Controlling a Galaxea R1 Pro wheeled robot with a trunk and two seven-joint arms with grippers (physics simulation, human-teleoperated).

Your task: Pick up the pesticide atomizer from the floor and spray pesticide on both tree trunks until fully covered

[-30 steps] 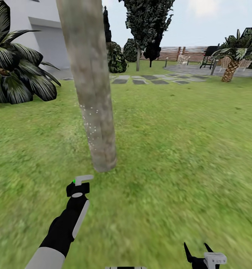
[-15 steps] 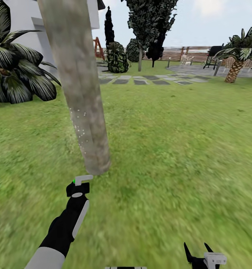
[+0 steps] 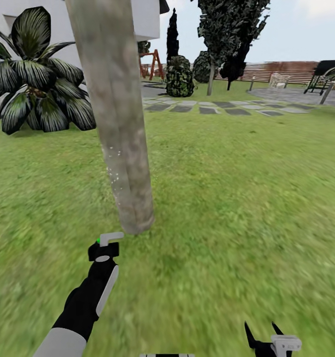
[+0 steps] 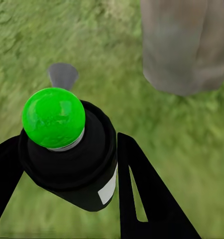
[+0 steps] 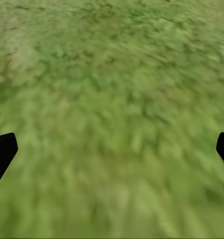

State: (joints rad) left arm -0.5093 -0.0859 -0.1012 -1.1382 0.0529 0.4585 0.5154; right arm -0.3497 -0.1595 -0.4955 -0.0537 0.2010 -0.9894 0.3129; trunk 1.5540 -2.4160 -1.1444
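We hold the pesticide atomizer [image 4: 74, 149] in our left gripper [image 3: 103, 246], whose 2 black fingers [image 4: 147, 199] close against the sides of its dark round body; a glossy green ball caps the bottle above a whitish collar, and a small white label shows on its flank. What is inside the bottle cannot be seen. In the head view only a green spot of it stands above the gripper. Just ahead of the left gripper rises the tree trunk [image 3: 118, 124], a thick, smooth, mottled grey-beige column, cut off at the frame's top, with faint pale specks on its lower part. The floor [image 3: 227, 198] around it is blurred green grass. Our right gripper [image 3: 264, 337] sits low, to the right of the left one, its fingers spread wide over bare grass, only their dark tips showing at the wrist view's edges. Far beyond the trunk stand a 2nd tree [image 3: 227, 34], grey stepping stones [image 3: 212, 108], a brown slatted fence [image 3: 286, 72] and a white house [image 3: 137, 20].
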